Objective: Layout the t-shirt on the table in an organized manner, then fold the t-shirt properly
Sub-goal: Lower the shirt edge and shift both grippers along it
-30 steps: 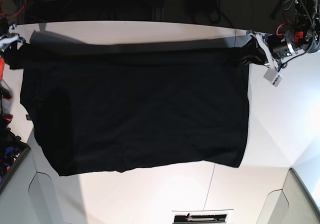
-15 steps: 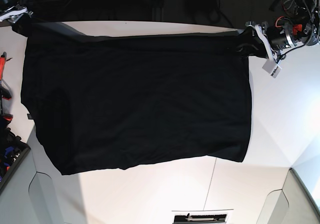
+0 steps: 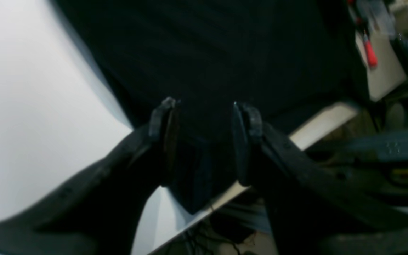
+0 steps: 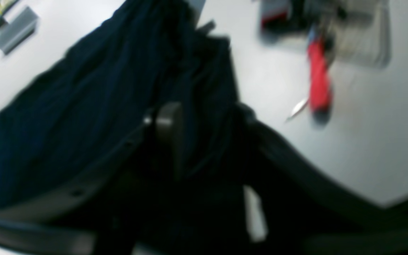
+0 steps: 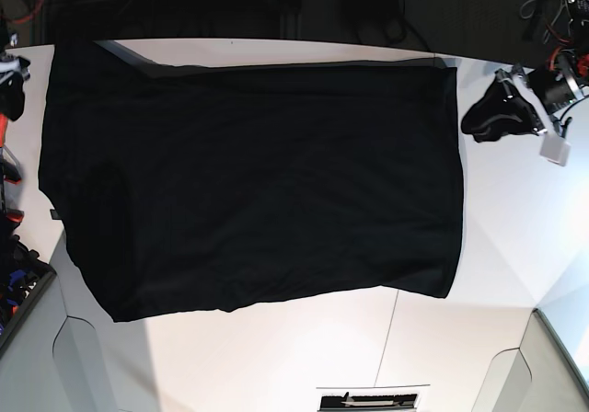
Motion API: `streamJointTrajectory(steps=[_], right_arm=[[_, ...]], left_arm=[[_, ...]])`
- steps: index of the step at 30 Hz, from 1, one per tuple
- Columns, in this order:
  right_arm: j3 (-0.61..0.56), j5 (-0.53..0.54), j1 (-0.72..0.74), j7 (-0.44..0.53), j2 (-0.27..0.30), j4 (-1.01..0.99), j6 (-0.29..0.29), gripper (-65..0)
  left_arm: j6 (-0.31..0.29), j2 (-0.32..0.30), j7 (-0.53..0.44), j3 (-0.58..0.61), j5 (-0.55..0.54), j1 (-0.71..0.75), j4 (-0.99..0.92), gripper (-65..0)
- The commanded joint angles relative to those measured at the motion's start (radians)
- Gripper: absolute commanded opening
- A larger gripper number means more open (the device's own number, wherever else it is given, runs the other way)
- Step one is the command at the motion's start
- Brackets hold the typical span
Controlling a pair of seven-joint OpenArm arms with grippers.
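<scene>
T-shirt (image 5: 248, 182) lies flat — left claw (image 5: 471, 120) just beside, parted.

Black t-shirt (image 5: 248, 182) spread flat, plain side up, across white table (image 5: 497, 246).

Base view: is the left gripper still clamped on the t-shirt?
No. The left gripper hangs part open over bare table, clear of the t-shirt edge.

t-shirt (image 5: 248, 182): spread flat on the worktop (image 5: 515, 237), centre to 9 o'clock, reaching its 12 o'clock edge.
left gripper (image 5: 486, 118): at 2 o'clock, just beside the t-shirt's corner.
right gripper (image 5: 11, 85): at 10 o'clock, by the t-shirt's corner.
</scene>
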Motion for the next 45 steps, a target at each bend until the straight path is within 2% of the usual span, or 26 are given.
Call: streamJointTrajectory(steps=[1,2,6,9,12,14,17,20,24,32,39,41,45], right_arm=[[-0.020,-0.012,0.026,0.048,0.025,0.015,0.008,-58.5],[-0.048,-0.053,0.043,0.072,0.034,0.009,0.008,-65.0],[-0.190,-0.213,0.099,0.156,0.065,-0.054,-0.010,-65.0],[-0.296,-0.307,0.134,0.182,0.084,-0.140,-0.025,-65.0],[-0.363,-0.368,0.162,0.219,0.091,-0.235,-0.029,-65.0],[-0.374,-0.370,0.175,0.228,0.091,-0.285,-0.029,-65.0],[-0.374,-0.371,0.186,0.248,0.091,-0.340,-0.029,-65.0],[-0.374,-0.372,0.209,0.259,0.092,-0.386,-0.029,-65.0],[-0.374,-0.396,0.250,0.278,0.092,-0.439,-0.029,-65.0],[-0.374,-0.425,0.398,0.301,0.092,-0.560,-0.029,-65.0],[-0.375,-0.455,0.555,0.302,0.092,-0.690,-0.028,-65.0],[-0.376,-0.443,0.574,0.293,0.092,-0.694,-0.025,-65.0],[-0.376,-0.378,0.569,0.223,0.092,-0.631,-0.024,-65.0]], left_arm=[[-0.009,-0.016,-0.019,-0.022,-0.028,-0.008,0.016,-37.1],[-0.009,-0.016,-0.023,-0.028,-0.024,-0.014,0.016,-37.1],[-0.009,-0.012,-0.079,0.009,0.056,-0.045,0.016,-37.1],[-0.009,-0.011,-0.165,0.095,0.193,-0.097,0.015,-37.3],[-0.009,-0.011,-0.173,0.193,0.239,-0.153,0.015,-40.1],[-0.009,-0.011,-0.174,0.253,0.271,-0.177,0.014,-44.3],[-0.009,-0.011,-0.183,0.335,0.372,-0.193,-0.002,-47.2],[-0.009,-0.011,-0.262,0.381,0.479,-0.202,-0.079,-48.9],[-0.009,-0.011,-0.344,0.384,0.567,-0.237,-0.233,-59.1],[-0.009,-0.011,-0.348,0.385,0.575,-0.483,-0.582,-59.3],[-0.009,-0.012,-0.343,0.385,0.570,-0.652,-0.668,-59.2],[-0.009,-0.017,-0.305,0.384,0.515,-0.673,-0.667,-59.2],[-0.009,-0.051,-0.183,0.383,0.266,-0.670,-0.601,-59.0]])
